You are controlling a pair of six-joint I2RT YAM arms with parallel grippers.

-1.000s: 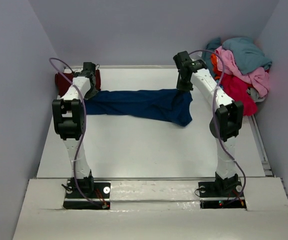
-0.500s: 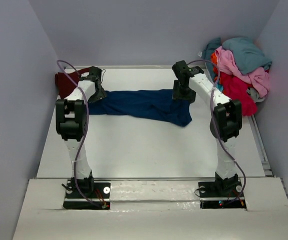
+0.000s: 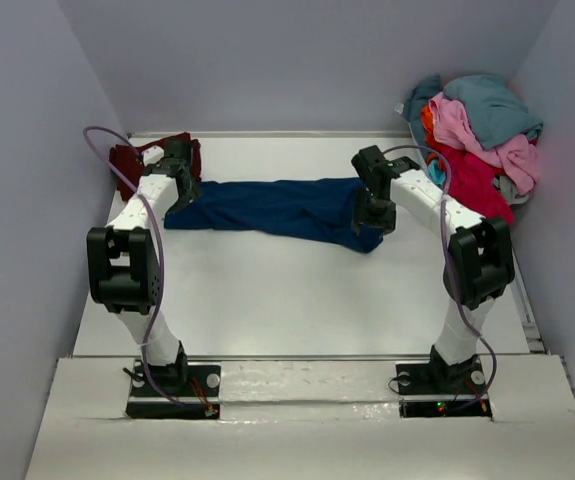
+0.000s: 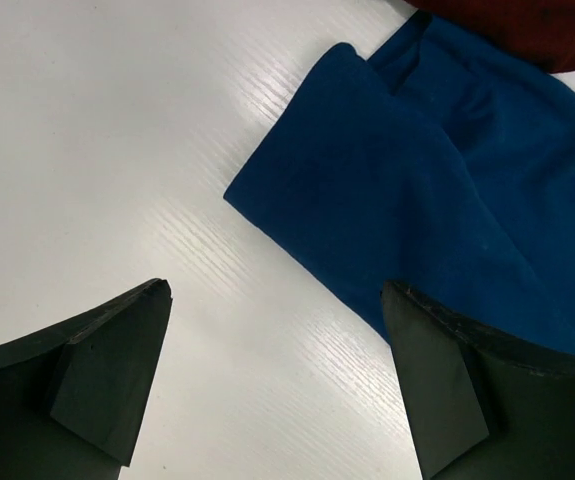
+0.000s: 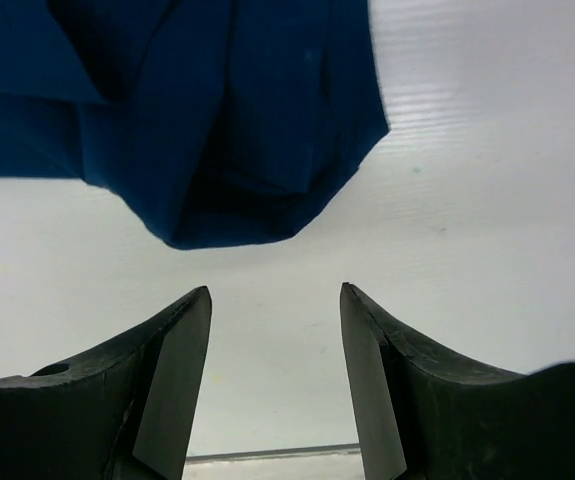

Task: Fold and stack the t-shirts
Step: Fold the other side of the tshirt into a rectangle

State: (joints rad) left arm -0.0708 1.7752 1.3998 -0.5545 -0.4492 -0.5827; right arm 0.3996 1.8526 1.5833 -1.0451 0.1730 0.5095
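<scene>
A navy blue t-shirt [image 3: 277, 208] lies stretched in a long band across the far half of the table. In the left wrist view its left end [image 4: 437, 180] lies flat ahead of my left gripper [image 4: 277, 330], which is wide open over bare table. My right gripper [image 5: 275, 300] is open too, with the shirt's right end [image 5: 227, 110] just beyond its fingertips and nothing between them. From above, the left gripper [image 3: 179, 195] sits at the shirt's left end and the right gripper [image 3: 372, 215] at its right end. A dark maroon t-shirt [image 3: 127, 160] lies folded at the back left.
A pile of t-shirts [image 3: 477, 130] in teal, pink, red and orange is heaped in the back right corner. The maroon shirt's edge [image 4: 527, 25] touches the navy one. Grey walls close in the white table [image 3: 287, 300] on three sides.
Both grippers have gone from shut to open and let go of the navy shirt. Both have pulled back towards the near side, and the shirt now rests on the table.
</scene>
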